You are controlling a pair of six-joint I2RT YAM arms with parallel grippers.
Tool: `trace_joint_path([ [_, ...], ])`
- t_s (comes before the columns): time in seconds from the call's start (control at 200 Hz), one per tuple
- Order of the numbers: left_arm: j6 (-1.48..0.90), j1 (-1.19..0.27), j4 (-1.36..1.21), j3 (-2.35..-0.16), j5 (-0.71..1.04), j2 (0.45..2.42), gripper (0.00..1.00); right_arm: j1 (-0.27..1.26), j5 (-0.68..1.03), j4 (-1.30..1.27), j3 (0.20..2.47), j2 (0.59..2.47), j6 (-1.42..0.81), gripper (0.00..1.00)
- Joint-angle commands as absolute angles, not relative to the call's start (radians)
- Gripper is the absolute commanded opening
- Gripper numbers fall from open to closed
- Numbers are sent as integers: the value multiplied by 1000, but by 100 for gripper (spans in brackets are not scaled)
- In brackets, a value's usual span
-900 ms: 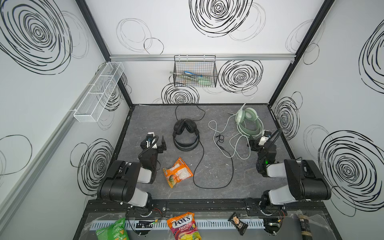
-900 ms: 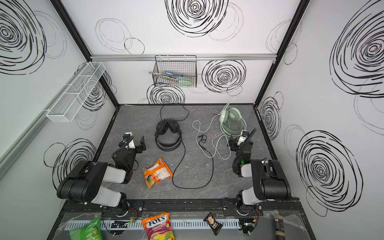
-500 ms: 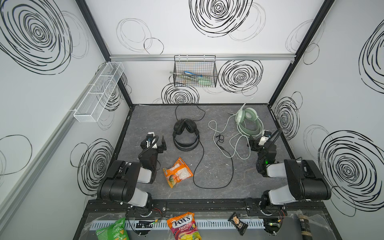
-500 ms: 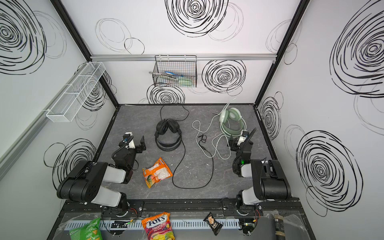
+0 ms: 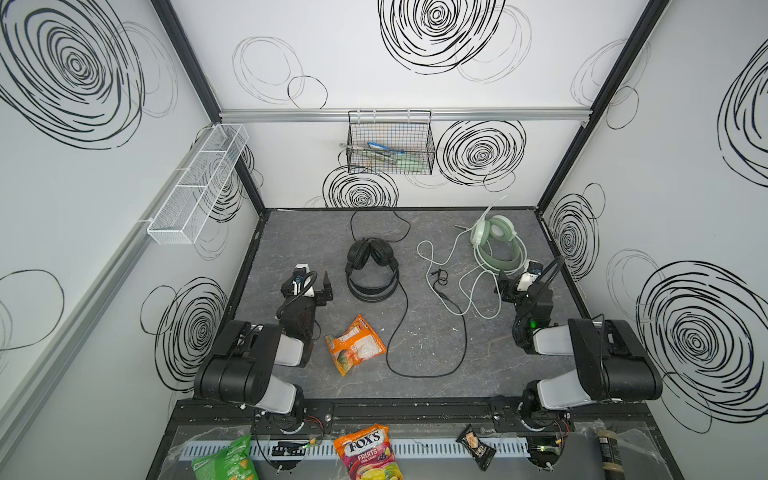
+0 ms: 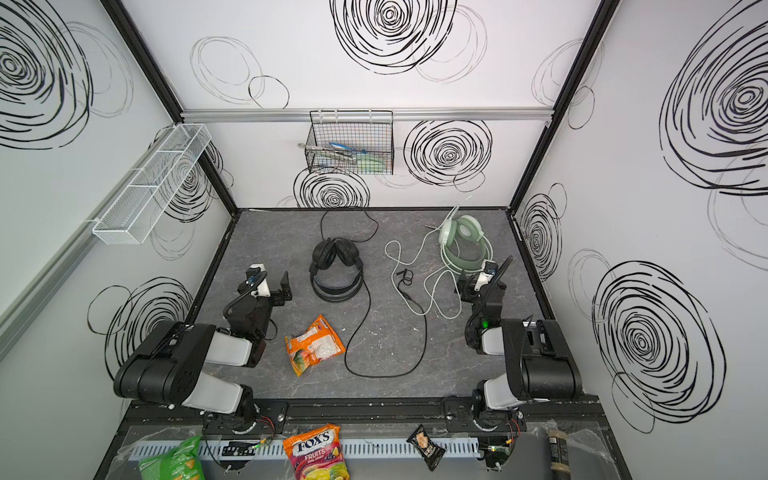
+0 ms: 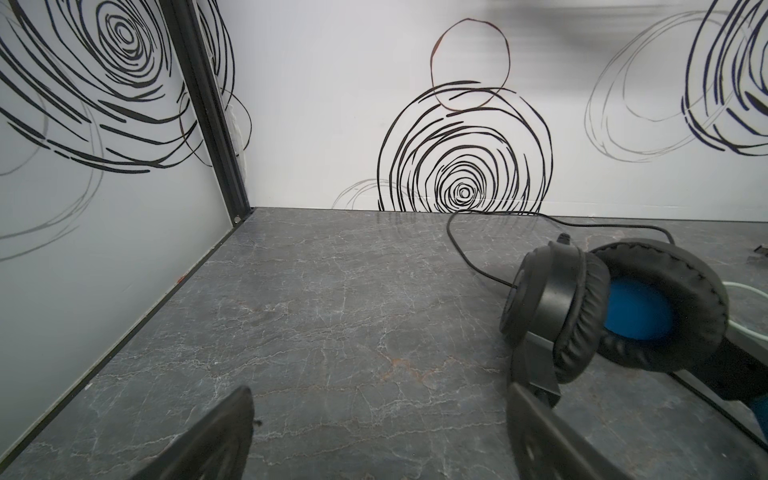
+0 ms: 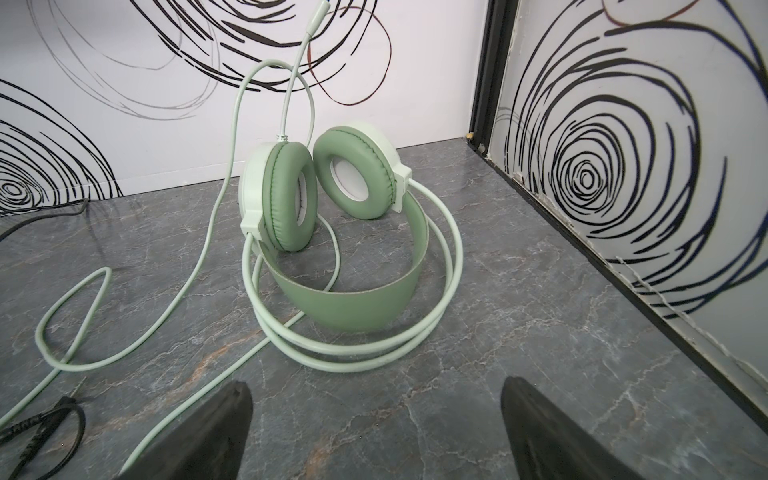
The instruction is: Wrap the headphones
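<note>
The black headphones (image 5: 371,270) (image 6: 336,270) lie flat mid-table, blue inside the ear cup (image 7: 636,307). Their black cable (image 5: 399,332) runs in a big loop toward the front. The mint-green headphones (image 5: 496,245) (image 6: 465,243) (image 8: 332,208) rest at the back right, and their whitish cable (image 5: 440,257) (image 8: 124,291) sprawls loose to their left. My left gripper (image 5: 313,286) (image 7: 379,399) is open and empty, just left of the black headband. My right gripper (image 5: 513,286) (image 8: 374,390) is open and empty, close in front of the green headband.
An orange snack packet (image 5: 355,345) lies near the front, between the left arm and the black cable loop. A wire basket (image 5: 390,145) hangs on the back wall and a white mesh shelf (image 5: 199,183) on the left wall. Snack bags (image 5: 368,451) sit beyond the front rail.
</note>
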State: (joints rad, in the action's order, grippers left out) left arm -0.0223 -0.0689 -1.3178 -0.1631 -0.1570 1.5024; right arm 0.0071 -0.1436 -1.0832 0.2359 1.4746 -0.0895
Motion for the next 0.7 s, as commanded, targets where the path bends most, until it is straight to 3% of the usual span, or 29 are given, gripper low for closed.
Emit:
trace_joint_path([
  [0.0,-19,-58,-1380,-182,-139,1493,96,5,-143,-1100,250,1469,-97,97],
  [0.56,-27,-54,-1388,-175,-130,1493,96,5,-144,-1100,250,1469,-98,97],
  [0.695,-56,-55,-1466,-121,-210,1460,96,14,-162,-1110,242,1464,-95,97],
])
